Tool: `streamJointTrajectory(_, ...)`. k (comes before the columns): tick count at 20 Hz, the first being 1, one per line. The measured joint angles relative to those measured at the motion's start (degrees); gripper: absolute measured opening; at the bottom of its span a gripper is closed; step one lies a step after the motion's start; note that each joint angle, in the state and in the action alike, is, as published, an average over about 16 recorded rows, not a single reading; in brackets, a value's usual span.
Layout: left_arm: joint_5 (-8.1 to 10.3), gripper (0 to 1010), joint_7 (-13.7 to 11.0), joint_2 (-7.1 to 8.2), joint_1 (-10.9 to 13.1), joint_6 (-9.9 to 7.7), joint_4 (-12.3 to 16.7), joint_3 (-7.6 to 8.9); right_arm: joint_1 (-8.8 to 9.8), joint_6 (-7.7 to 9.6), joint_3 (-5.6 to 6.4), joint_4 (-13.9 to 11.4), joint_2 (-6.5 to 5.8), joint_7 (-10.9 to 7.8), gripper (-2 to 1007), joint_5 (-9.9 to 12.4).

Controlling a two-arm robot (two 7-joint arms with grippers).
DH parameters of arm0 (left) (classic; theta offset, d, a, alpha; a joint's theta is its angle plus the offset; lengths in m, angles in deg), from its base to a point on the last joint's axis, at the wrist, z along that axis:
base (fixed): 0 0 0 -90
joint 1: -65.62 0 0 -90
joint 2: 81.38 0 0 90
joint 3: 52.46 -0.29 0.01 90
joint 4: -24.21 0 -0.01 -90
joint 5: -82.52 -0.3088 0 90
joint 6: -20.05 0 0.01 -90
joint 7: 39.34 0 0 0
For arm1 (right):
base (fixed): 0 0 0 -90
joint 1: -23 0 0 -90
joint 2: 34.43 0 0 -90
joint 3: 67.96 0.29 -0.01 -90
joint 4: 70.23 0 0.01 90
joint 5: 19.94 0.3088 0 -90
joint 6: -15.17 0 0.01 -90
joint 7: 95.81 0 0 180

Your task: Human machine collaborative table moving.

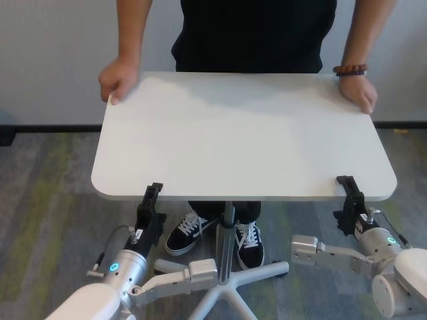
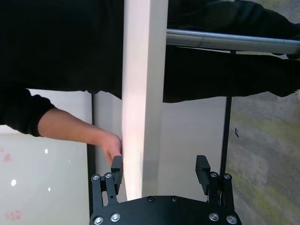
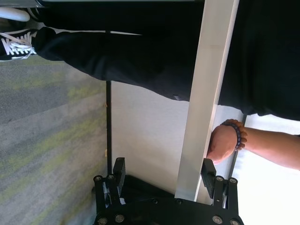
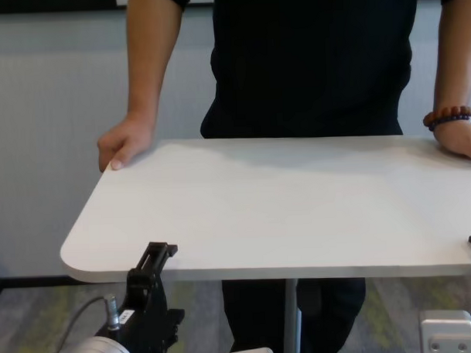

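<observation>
The left gripper (image 1: 151,201) reached up at seven o'clock and the right gripper (image 1: 347,197) at five o'clock, both forearms angled upward, each with jaws spread wide, straddling the table's (image 1: 240,133) near edge without clamping it.

You see a smooth, matt white tabletop (image 1: 240,133) on a polished metal leg (image 1: 229,230). Grippers (image 1: 151,200) are matt black with bright screw heads; arms (image 1: 127,270) satin silver. The bracelet (image 1: 351,69) shows glossy beads. Floor carpet (image 1: 53,213) looks rough, woven.
</observation>
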Motion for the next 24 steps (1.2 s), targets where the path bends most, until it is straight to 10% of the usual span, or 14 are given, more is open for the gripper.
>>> streamJointTrajectory(13, 5.36, 1001, -4.4, 4.44, 8.3, 1.94, 13.1, 4.6, 5.73, -0.29, 1.43, -10.1, -2.36, -0.55, 998, 1.2)
streamJointTrajectory(24, 17.82, 1002, -13.2, 7.33, 16.5, 6.07, 24.0, 12.38, 12.38, -12.15, 7.68, -18.0, -3.0, -2.6, 999, 16.9)
